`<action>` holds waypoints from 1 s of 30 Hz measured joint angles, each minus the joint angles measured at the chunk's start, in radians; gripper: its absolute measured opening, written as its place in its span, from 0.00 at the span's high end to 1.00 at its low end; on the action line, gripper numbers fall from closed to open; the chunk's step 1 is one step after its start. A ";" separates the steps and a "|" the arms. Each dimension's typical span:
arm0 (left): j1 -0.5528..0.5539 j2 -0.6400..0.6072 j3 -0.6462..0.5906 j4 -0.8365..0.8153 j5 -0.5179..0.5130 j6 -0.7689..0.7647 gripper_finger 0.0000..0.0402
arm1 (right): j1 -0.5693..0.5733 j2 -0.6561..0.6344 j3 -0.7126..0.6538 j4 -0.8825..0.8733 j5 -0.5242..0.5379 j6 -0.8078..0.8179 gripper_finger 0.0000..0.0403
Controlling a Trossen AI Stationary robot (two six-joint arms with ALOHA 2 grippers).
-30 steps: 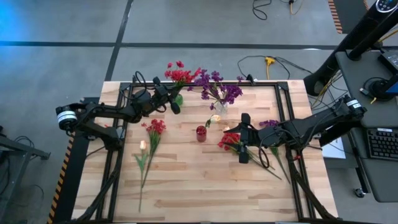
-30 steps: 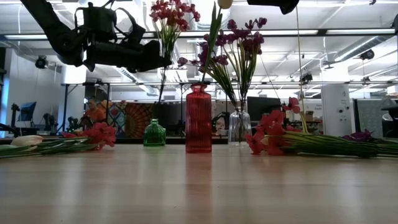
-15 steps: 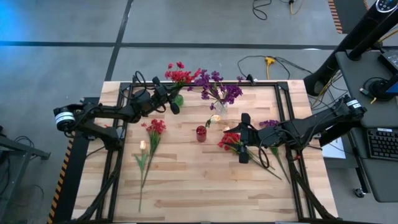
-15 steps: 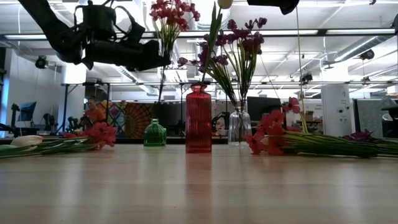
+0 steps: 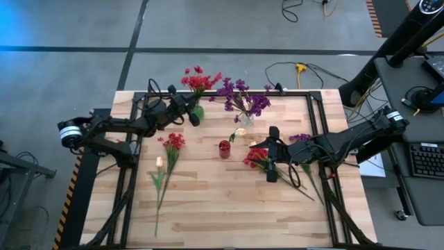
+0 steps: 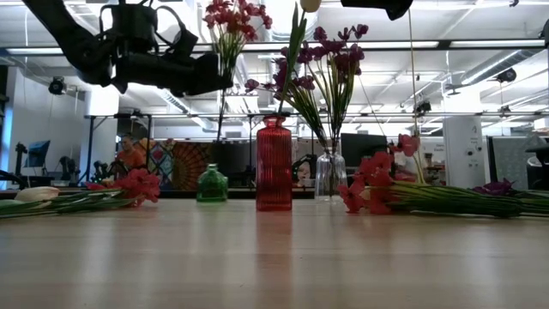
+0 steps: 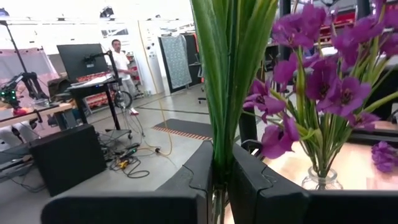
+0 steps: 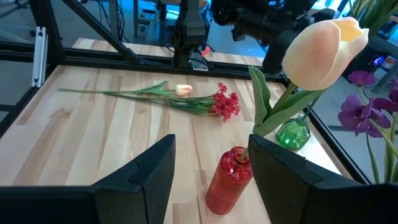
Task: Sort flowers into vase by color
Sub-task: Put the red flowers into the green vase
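My left gripper (image 5: 193, 115) (image 7: 221, 169) hangs over the green vase (image 5: 200, 110) (image 6: 213, 184) at the table's far left and is shut on a red flower sprig (image 5: 197, 80) (image 6: 232, 17). Purple flowers (image 5: 241, 97) stand in the clear vase (image 6: 329, 176). A cream tulip (image 8: 320, 53) stands in the red vase (image 5: 224, 149) (image 8: 230, 180). My right gripper (image 5: 270, 154) (image 8: 211, 162) is open, high above the table to the right of the red vase, touching nothing. Other sprigs lie flat: red (image 5: 172, 142) and cream (image 5: 159, 162) on the left, red (image 5: 257, 158) and purple (image 5: 300, 137) on the right. My left gripper pinches the red sprig's bundle of green stems (image 7: 219, 158) between its two fingers (image 7: 198, 175), well below the blossoms. The fingers come level from the table's left and lie across the stems. The sprig stands upright; whether its lower end (image 6: 220, 137) is inside the green vase, I cannot tell.
The three vases stand close together in the far middle of the table. A black frame rail (image 5: 316, 132) runs along the table's edges. Bare wood (image 5: 229, 201) lies along the near side. A person (image 7: 121, 56) stands in the room beyond.
My left gripper has risen a little and drifted slightly toward the table's left, carrying the red sprig with it; the blossoms have shifted the same way. It has stayed shut on the stems.
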 joint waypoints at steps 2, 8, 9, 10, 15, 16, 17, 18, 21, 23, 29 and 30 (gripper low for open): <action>0.000 -0.010 0.000 -0.003 0.000 -0.005 0.97 | 0.000 0.000 0.000 0.000 0.000 0.000 0.51; 0.000 -0.018 0.000 -0.028 -0.026 -0.005 0.97 | 0.000 0.000 0.000 0.000 0.000 -0.001 0.51; 0.000 -0.018 0.000 -0.029 -0.040 -0.004 0.97 | 0.000 0.000 0.000 0.000 0.000 -0.001 0.51; 0.000 -0.018 0.000 -0.034 -0.052 -0.003 0.97 | 0.000 0.000 0.000 0.000 0.000 -0.001 0.51; 0.000 -0.018 0.000 -0.031 -0.060 -0.004 0.97 | 0.000 0.000 0.000 0.000 0.000 -0.001 0.51; 0.000 -0.020 0.000 -0.032 -0.060 -0.005 0.97 | 0.000 0.000 0.000 0.000 0.000 -0.001 0.51; 0.000 -0.023 0.001 -0.032 -0.060 -0.005 0.97 | 0.000 0.000 0.000 0.000 0.000 -0.001 0.51; 0.000 -0.026 0.002 -0.031 -0.060 -0.005 0.97 | 0.000 0.000 0.000 0.000 0.000 -0.001 0.51; 0.000 -0.039 0.002 -0.029 -0.060 -0.005 0.97 | 0.000 0.000 0.000 0.000 0.000 -0.001 0.51; 0.001 -0.046 0.002 -0.029 -0.060 -0.005 0.97 | 0.000 0.000 0.000 0.000 0.000 -0.002 0.51; 0.015 -0.038 0.001 -0.031 -0.068 0.015 0.97 | 0.000 0.000 0.000 0.000 0.000 -0.008 0.51; 0.019 -0.034 0.001 -0.032 -0.068 0.015 0.97 | 0.000 0.000 0.000 0.000 0.000 -0.008 0.51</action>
